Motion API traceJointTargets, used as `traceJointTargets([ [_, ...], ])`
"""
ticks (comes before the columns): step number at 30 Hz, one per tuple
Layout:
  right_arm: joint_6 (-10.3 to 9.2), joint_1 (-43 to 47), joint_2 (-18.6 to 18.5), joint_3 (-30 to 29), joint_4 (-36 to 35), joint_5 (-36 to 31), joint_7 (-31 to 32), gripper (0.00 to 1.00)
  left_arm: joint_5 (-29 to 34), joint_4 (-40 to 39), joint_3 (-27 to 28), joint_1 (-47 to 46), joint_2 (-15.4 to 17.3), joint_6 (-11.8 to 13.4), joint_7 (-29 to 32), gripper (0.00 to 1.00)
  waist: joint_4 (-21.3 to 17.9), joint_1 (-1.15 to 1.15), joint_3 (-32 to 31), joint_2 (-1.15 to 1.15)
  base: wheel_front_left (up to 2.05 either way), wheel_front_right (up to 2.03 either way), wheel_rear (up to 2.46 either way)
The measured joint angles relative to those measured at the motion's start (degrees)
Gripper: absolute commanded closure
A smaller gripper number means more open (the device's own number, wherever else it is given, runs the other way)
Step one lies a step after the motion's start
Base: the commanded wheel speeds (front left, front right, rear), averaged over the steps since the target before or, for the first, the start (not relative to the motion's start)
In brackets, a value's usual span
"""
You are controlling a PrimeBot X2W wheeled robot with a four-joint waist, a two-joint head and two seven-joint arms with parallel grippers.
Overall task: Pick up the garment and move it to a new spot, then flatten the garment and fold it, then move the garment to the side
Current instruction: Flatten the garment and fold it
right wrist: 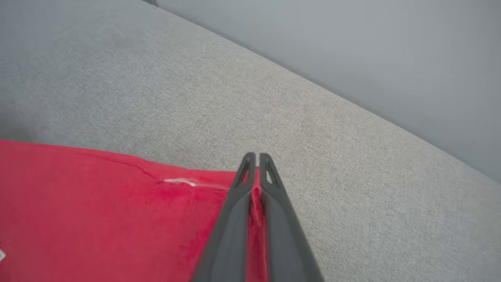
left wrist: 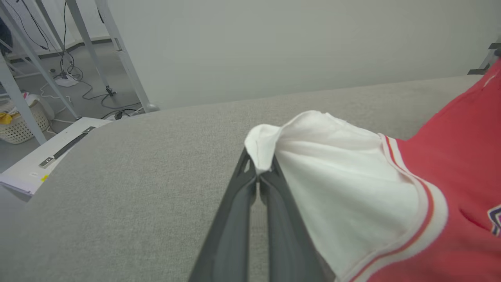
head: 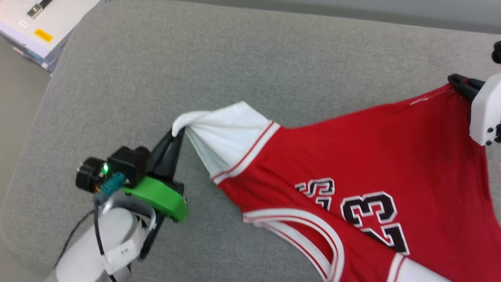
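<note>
Bare grey cushion [head: 235,58] lies open beyond and left of the shirt [head: 372,156], which stretches between the left claw [head: 179,132] and right claw [head: 456,81]. A white box [head: 35,27] sits off the far-left corner.

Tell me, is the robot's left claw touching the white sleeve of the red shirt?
Touching. The left wrist view shows the left gripper shut on the garment, the tip of its white sleeve pinched between the two dark fingers.

The number 23 [head: 370,213] is read in dark, white-outlined numerals on the red chest of the garment [head: 391,152], with a letter S [head: 321,188] to its left. Print on a yellow label [head: 43,35], stuck to a white panel [head: 58,17] at the far left, cannot be made out.
</note>
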Motion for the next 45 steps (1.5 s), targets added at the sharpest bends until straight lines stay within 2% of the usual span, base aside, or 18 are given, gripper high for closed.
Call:
traceJointTargets([
  [5, 0.0, 0.26, -0.81, -2.87, -3.79, -0.19, -3.46, 1.0, 1.11, -2.59, 1.77, -4.29, 2.33, 0.01, 1.32, 1.0, -1.74, 0.0, -2.82, 0.0, 0.0, 0.0, 0.0],
  [12, 0.0, 0.23, -0.33, -7.16, -9.22, -1.77, -5.13, 1.0, 2.59, -6.27, 3.6, -12.63, 5.08, -0.48, 4.81, 1.0, -4.96, 0.0, -4.58, 0.0, 0.0, 0.0, 0.0],
  [14, 0.0, -0.57, 0.74, -9.83, -11.46, -4.25, -5.16, 1.0, 3.01, -7.02, 4.19, -18.99, 5.73, -1.91, 6.79, 1.0, -6.4, 0.0, -4.26, 0.0, 0.0, 0.0, 0.0],
  [21, 0.0, -9.22, 4.44, -13.76, -11.77, -9.98, -4.49, 1.0, 4.59, -4.64, 5.06, -34.92, 5.44, -5.3, 9.7, 1.0, -7.56, 0.0, -0.25, 0.0, 0.0, 0.0, 0.0],
  [27, 0.0, -22.38, 5.86, -15.92, -9.2, -15.63, -3.97, 1.0, 6.8, -0.73, 5.54, -51.11, 3.35, -8.09, 11.15, 1.0, -8.24, 0.0, 5.07, 0.0, 0.0, 0.0, 0.0],
  [36, 0.0, -43.56, 6.24, -13.83, -2.65, -22.53, -5.26, 1.0, 9.73, 9.49, 5.63, -74.08, 0.21, -11.29, 10.54, 1.0, -8.75, 0.01, 13.59, 0.0, 0.0, 0.0, 0.0],
  [40, 0.0, -51.7, 6.5, -12.5, 1.86, -23.86, -7.8, 1.0, 9.87, 13.82, 5.54, -81.53, -0.69, -12.03, 9.81, 1.0, -8.76, 0.01, 16.63, 0.0, 0.0, 0.0, 0.0],
  [45, 0.0, -57.77, 7.88, -10.37, 8.72, -24.93, -11.28, 1.0, 10.05, 20.48, 4.22, -86.82, -0.83, -12.61, 8.37, 1.0, -8.82, 0.01, 19.38, 0.0, 0.0, 0.0, 0.0],
])
